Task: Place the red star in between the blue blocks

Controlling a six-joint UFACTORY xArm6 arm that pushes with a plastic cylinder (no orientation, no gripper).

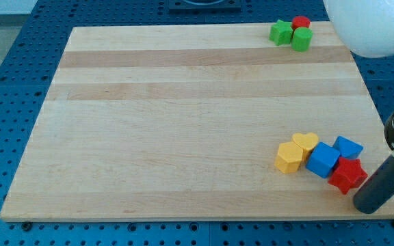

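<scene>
My tip [365, 205] — the lower end of a straight dark rod — enters from the view's bottom right, the rod leaning up and to the right towards a grey metal fitting at the frame's edge. This tool has nothing that opens or closes and it holds nothing; its rounded matte end sits just beside the red star [348, 174], on the star's lower right, seemingly touching it.

The red star lies near the counter's [183, 123] bottom right corner, pressed against the lower right of a blue cube [323, 160] and just below a second blue block [348, 147], so it nestles at the lower edge of the pair rather than fully between them. To the left of the blue cube sit two yellow blocks in contact: a yellow heart [306, 143] and a yellow hexagonal block [289, 158].

Well apart, at the view's top right, a green star [280, 32], a green rounded block [301, 39] and a red block [300, 24] cluster together.

The counter is pale wood with lengthwise grain bands; the blocks look smooth and glossy.
</scene>
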